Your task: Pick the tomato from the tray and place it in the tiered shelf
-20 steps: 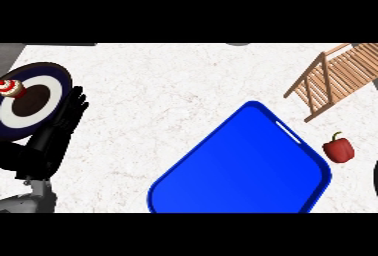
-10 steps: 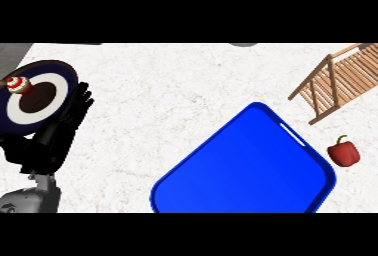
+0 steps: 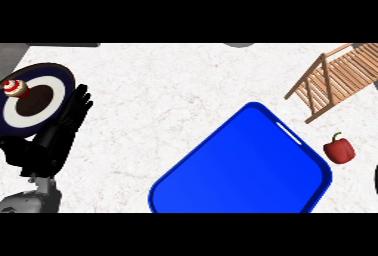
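Leftmost, a plate (image 3: pixel 57 75) is seen with the left hand (image 3: pixel 55 137) just beside it, fingers straight, grasping nothing. Centrally, a blue tray (image 3: pixel 244 165) is laid on the bench (image 3: pixel 162 85); a red pepper (image 3: pixel 339 151) is left outside it, rightward, below the wooden shelf (image 3: pixel 336 80).

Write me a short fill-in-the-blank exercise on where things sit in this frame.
1. The red pepper lies on the counter, to the ____ of the blue tray.
2. The left hand lies next to the plate at the view's ____ edge.
3. The shelf at the upper right is made of ____.
Missing words: right; left; wood.
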Tool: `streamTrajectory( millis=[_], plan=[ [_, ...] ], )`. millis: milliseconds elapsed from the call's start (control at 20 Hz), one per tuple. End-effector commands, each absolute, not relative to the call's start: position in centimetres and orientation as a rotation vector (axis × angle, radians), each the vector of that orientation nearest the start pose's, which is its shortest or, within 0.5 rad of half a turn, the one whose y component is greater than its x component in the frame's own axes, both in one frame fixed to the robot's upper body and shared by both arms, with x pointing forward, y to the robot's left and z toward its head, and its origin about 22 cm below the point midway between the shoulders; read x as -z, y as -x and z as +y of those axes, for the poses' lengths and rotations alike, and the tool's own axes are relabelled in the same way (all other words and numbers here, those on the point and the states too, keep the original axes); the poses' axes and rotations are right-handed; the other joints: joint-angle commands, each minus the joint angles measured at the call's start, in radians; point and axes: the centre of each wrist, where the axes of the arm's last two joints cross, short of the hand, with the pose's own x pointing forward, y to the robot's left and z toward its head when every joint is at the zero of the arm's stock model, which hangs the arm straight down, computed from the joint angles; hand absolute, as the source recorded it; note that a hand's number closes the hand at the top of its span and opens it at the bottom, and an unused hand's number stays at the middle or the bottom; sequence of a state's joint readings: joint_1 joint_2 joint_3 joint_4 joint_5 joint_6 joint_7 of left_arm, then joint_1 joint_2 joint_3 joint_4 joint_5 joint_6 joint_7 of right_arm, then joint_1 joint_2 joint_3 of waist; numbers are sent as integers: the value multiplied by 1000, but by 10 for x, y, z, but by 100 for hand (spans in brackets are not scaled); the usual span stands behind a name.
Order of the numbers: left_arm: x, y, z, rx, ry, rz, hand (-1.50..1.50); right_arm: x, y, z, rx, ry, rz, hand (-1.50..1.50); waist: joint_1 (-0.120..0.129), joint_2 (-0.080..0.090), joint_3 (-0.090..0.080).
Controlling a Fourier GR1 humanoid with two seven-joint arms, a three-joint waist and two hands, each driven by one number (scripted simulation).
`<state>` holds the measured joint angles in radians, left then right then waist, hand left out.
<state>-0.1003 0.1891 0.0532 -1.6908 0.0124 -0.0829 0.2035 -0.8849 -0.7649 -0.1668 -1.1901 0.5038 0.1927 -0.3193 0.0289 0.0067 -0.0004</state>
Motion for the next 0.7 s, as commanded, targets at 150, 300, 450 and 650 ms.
streamTrajectory(
  millis=[150, 300, 450, 650],
  plan=[
    [-68, -245, 272, 202, -118, -1573, 0, -298, -383, -367, -1318, 903, -1914, 150, -1, -3, 0],
    [-65, -264, 278, 181, -109, -1583, 0, -265, -394, -376, -1422, 900, -1843, 150, -3, 3, 0],
    [-60, -270, 274, 201, -110, -1573, 0, -262, -408, -377, -1377, 912, -1816, 150, -6, 2, 0],
    [-70, -265, 278, 202, -112, -1558, 0, -247, -406, -397, -1211, 980, -1779, 150, -13, -2, 1]
  ],
)
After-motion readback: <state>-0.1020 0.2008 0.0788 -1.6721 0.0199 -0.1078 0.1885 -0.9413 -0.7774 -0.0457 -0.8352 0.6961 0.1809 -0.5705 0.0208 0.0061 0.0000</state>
